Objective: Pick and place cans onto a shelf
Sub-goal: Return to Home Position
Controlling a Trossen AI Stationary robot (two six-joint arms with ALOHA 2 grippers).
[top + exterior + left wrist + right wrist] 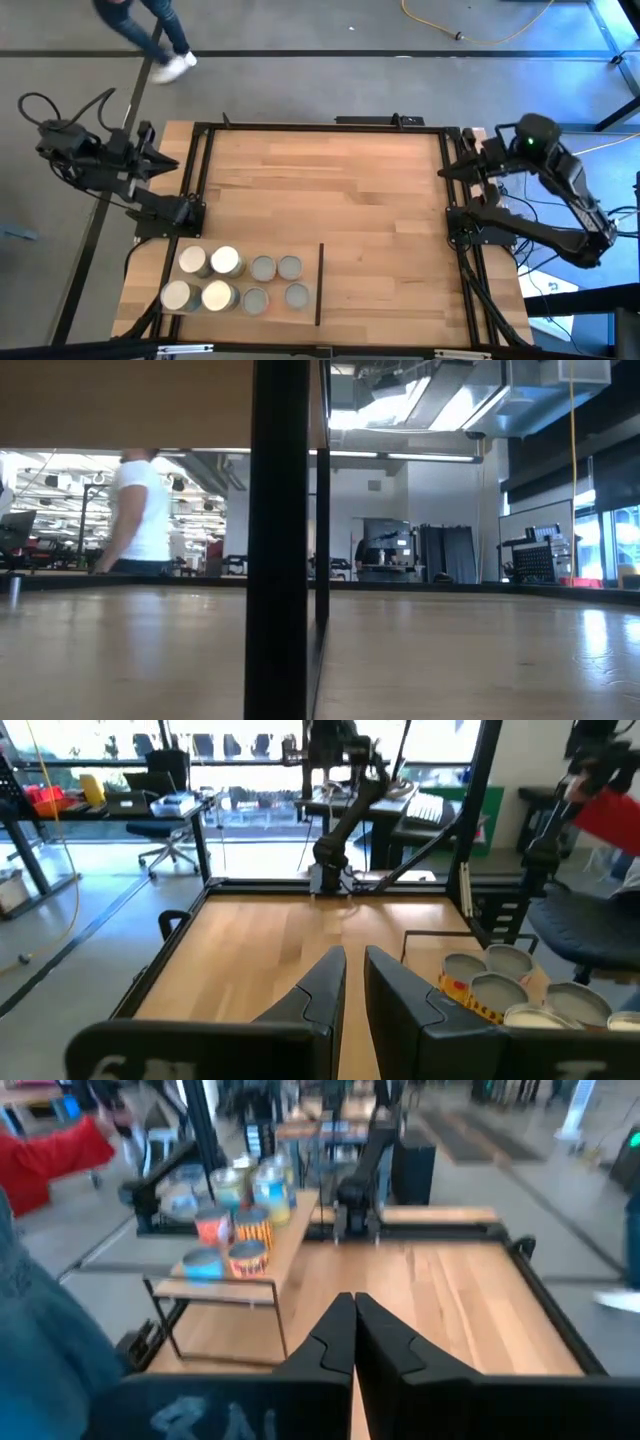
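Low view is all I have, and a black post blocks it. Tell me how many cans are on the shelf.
Observer: Eight cans stand on the shelf, in two rows of four.
Operator: Report where the grippers are.
Observer: The left gripper sits at the table's left edge, the right gripper at its right edge; neither holds anything.
Operator: Tell me which cans have white tops.
Observer: The four farthest from the shelf's black strip; the other four have grey tops.

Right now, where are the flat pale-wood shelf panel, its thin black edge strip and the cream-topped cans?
flat pale-wood shelf panel [215,1291], right wrist view, front edge.
thin black edge strip [319,285], high view, mid-length.
cream-topped cans [224,261], high view, top of one can.
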